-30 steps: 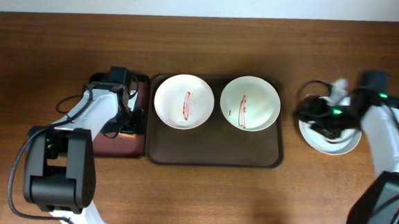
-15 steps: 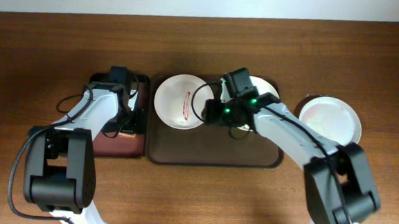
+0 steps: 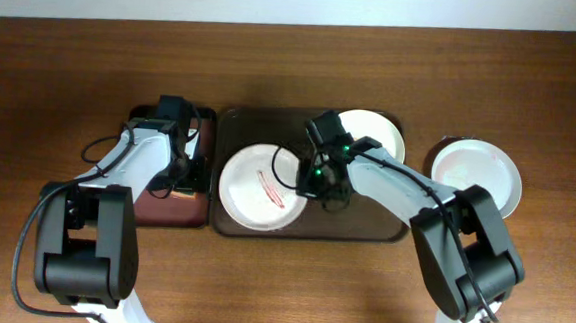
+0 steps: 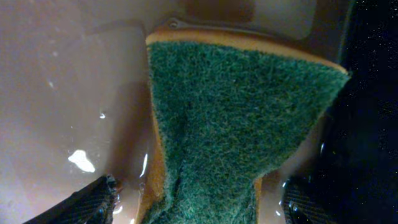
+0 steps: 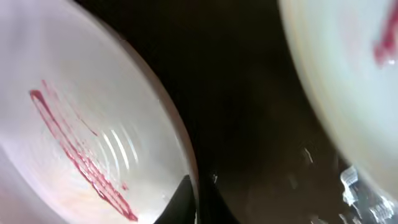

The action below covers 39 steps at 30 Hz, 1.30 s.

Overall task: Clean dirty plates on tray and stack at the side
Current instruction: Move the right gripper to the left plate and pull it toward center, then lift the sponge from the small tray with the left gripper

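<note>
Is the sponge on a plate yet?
No, the green sponge lies on the reddish-brown side tray between the fingers of the left hand, with no plate under it.

1. The left arm (image 3: 133,157) rises from its base near the tabletop's front-left corner and bends toward the back edge.
2. The left gripper (image 4: 202,200) points down, its jaws pressed in on a sponge (image 4: 236,124). Both fingertips (image 4: 99,200) show low in the wrist view.
3. The right arm (image 3: 407,189) stretches from the front-right toward the tabletop's middle.
4. The right gripper (image 3: 319,178) points down, its jaws pinched on the rim of a streaked plate (image 3: 256,190).
</note>
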Motion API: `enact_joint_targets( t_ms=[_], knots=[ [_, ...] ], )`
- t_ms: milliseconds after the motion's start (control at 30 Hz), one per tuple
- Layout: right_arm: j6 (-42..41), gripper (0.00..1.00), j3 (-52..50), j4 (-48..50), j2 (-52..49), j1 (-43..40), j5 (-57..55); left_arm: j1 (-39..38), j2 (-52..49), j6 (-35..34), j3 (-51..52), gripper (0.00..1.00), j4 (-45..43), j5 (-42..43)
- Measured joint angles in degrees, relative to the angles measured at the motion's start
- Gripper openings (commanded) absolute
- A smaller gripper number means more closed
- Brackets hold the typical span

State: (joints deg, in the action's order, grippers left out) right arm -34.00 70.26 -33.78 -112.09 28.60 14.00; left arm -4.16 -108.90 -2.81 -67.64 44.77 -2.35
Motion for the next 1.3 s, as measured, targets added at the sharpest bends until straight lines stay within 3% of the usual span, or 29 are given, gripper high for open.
enact_joint_targets(
  t_ms=[33,100,333,367,400,500,700,733,1300],
  knots=[
    [0.9,0.04,0.0,-3.5,0.6,0.0,-0.7,0.0,0.0,0.0,0.0,0.82,0.0,0.0],
    [1.5,0.04,0.0,-7.7,1.3,0.0,-2.4,0.0,0.0,0.0,0.0,0.68,-0.1,0.0],
    [1.5,0.04,0.0,-9.8,1.8,0.0,-5.5,0.0,0.0,0.0,-2.3,0.65,-1.0,0.0],
    [1.5,0.04,0.0,-9.8,1.8,0.0,-5.6,0.0,0.0,0.0,-2.7,0.51,-2.0,0.0],
    [1.5,0.04,0.0,-9.8,1.8,0.0,-5.6,0.0,0.0,-0.2,-2.7,0.46,-3.0,0.0],
    [1.6,0.04,0.0,-9.8,1.8,0.0,-5.6,0.0,0.0,-0.5,-2.8,0.43,-4.4,0.6],
    [1.7,0.04,0.0,-9.8,1.8,0.0,-5.6,0.0,0.0,-0.7,-2.5,0.44,-3.4,2.4],
    [1.7,0.04,0.0,-9.8,1.8,0.0,-5.6,0.0,0.0,-0.7,-2.3,0.52,-3.2,2.4],
    [1.7,0.04,0.0,-10.0,1.8,0.0,-5.7,0.0,2.7,-2.8,-3.1,0.53,2.8,3.0]
  ],
)
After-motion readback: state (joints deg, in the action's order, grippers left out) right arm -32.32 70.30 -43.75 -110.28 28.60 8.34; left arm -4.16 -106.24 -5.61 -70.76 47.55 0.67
